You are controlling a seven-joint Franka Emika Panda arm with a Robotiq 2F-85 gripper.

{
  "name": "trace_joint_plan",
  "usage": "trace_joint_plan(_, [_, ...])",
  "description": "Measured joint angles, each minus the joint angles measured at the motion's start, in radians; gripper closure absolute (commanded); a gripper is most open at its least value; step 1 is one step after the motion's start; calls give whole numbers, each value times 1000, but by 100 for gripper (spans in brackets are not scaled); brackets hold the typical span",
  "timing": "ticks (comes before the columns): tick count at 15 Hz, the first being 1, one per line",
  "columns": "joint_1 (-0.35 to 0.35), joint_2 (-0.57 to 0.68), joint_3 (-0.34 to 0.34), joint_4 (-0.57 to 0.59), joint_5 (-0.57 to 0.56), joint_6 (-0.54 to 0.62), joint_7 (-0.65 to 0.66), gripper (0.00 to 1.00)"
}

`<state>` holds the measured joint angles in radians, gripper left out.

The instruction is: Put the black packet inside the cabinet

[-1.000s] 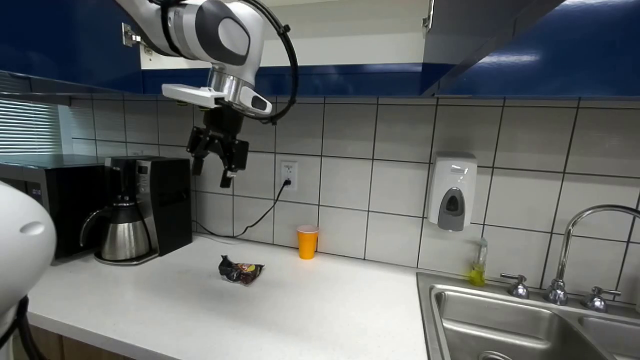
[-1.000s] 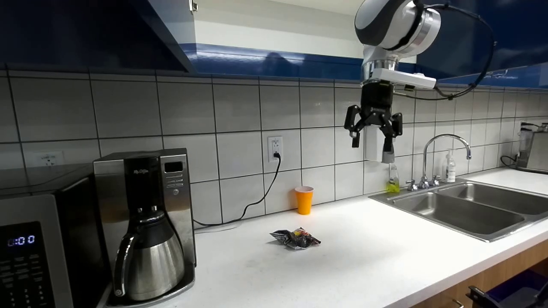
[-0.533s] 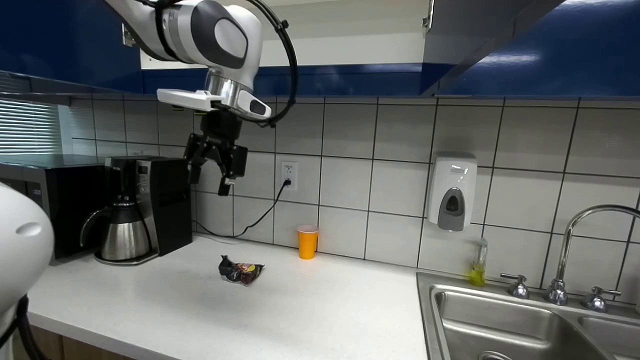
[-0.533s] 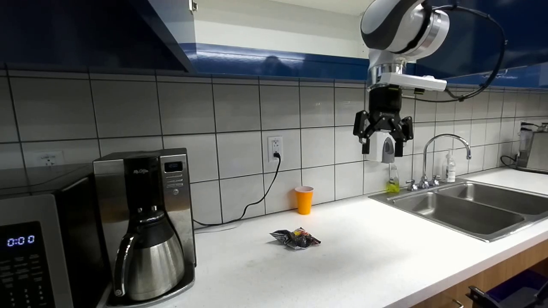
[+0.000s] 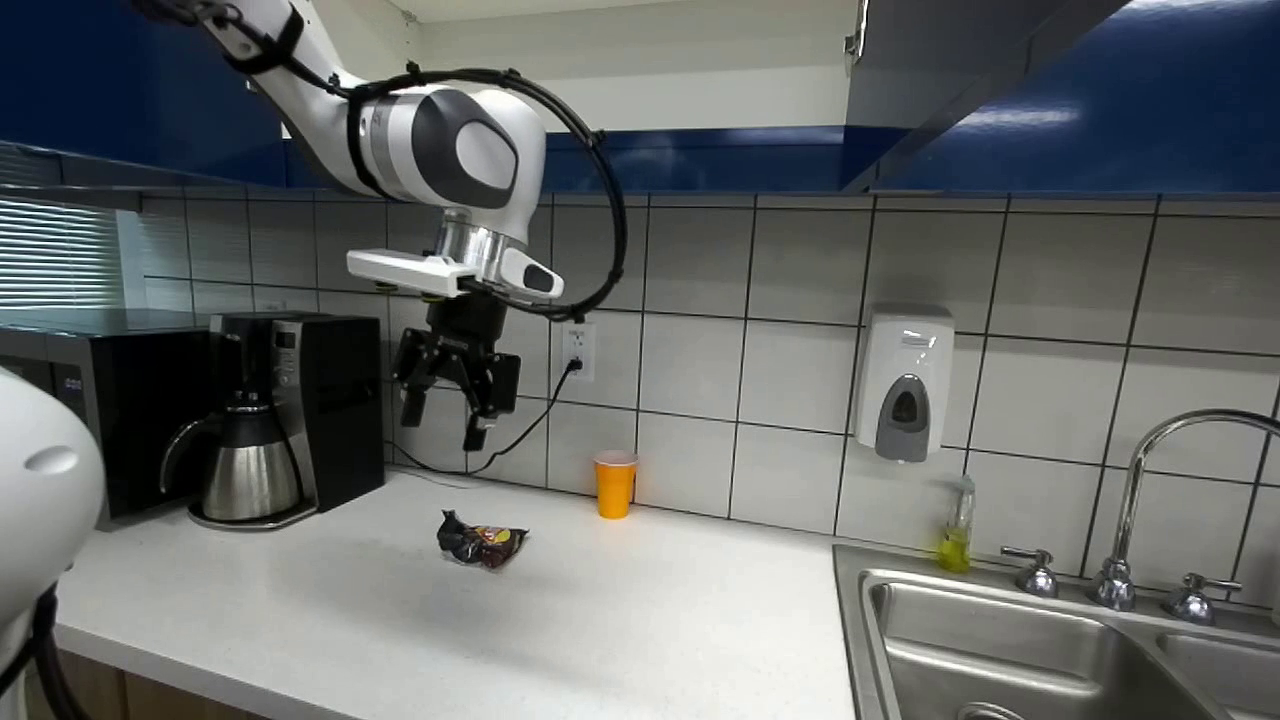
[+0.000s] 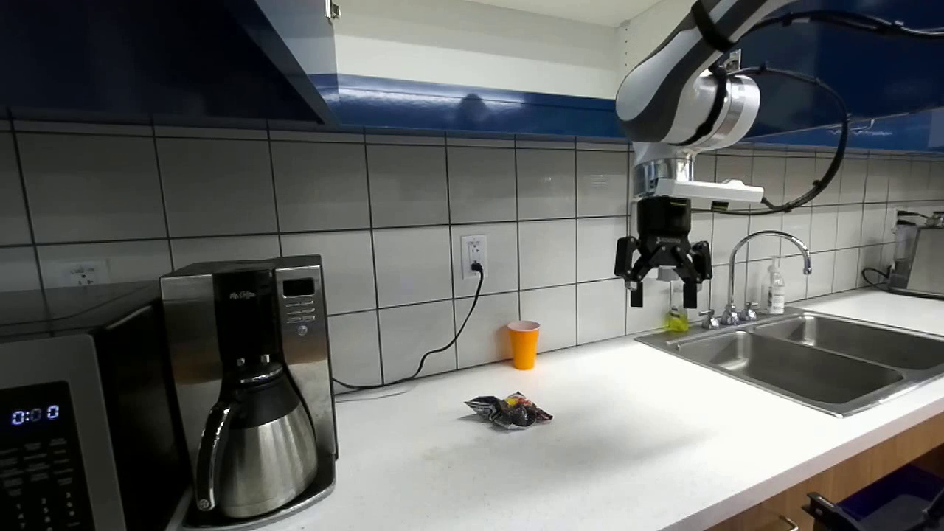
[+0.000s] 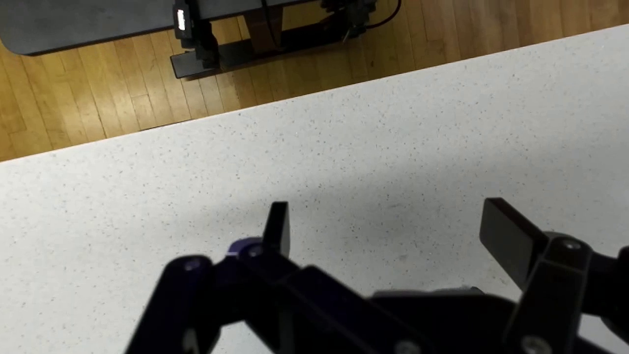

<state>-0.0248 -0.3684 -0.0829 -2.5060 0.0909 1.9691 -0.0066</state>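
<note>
The packet (image 6: 509,411) lies crumpled on the counter (image 6: 590,479), lower than the gripper (image 6: 663,299) and well apart from it. In an exterior view the packet (image 5: 482,542) shows nearly under the gripper (image 5: 444,428), a little to its right in the picture; in an exterior view the packet (image 6: 509,411) lies low and well to the left of the gripper. The gripper hangs in the air, pointing down, with its jaws spread wide; in the wrist view the two fingers (image 7: 511,241) stand far apart and speckled counter shows between them. Beyond the fingers in that view are the counter's front edge and a wood floor (image 7: 83,98), with part of a dark panel (image 7: 88,24) over the floor. The arm (image 5: 480,150) reaches in from above, in front of the cabinet (image 5: 640,90), which is over the counter with its blue doors (image 5: 130,90) swung aside and its pale inside showing. Behind the packet a cup (image 5: 614,485) stands upright near the tiled wall (image 5: 690,360). In both exterior views the coffee maker (image 6: 313,346) is to the left of the packet, with the microwave (image 6: 140,413) beyond it, and the sink (image 5: 858,620) is to the right. A dispenser (image 5: 906,385) hangs on the wall, and a bottle (image 5: 955,548) holding yellow liquid stands below it at the back of the sink.
</note>
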Motion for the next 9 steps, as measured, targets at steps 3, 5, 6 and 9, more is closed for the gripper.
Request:
trace_joint_plan(3, [0, 65, -4, -9, 0, 87, -30, 0])
trace_joint_plan(5, [0, 112, -8, -10, 0, 153, -54, 0])
trace_joint_plan(6, [0, 138, -9, -9, 0, 188, -68, 0])
trace_joint_plan(9, [1, 227, -9, 0, 2, 283, -114, 0])
